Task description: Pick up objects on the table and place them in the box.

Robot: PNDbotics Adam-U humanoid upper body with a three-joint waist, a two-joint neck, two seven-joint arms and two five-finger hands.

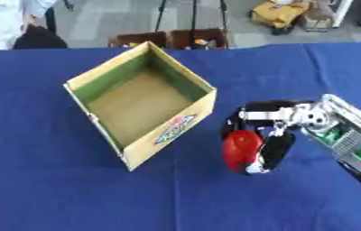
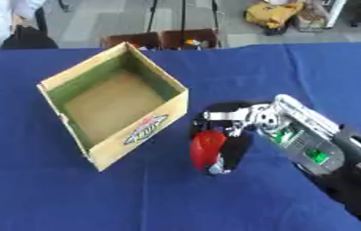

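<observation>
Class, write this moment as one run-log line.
right hand: curled round red object, by the table | box: open, empty, left of hand | left hand: not in view

Right robot hand (image 1: 266,135) curled round red object (image 1: 240,150) on blue table (image 1: 49,180), beside open cardboard box (image 1: 168,131).

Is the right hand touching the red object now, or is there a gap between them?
Touching. In the left eye view the right hand has its dark fingers curled round the red object, with no gap showing between them.
</observation>
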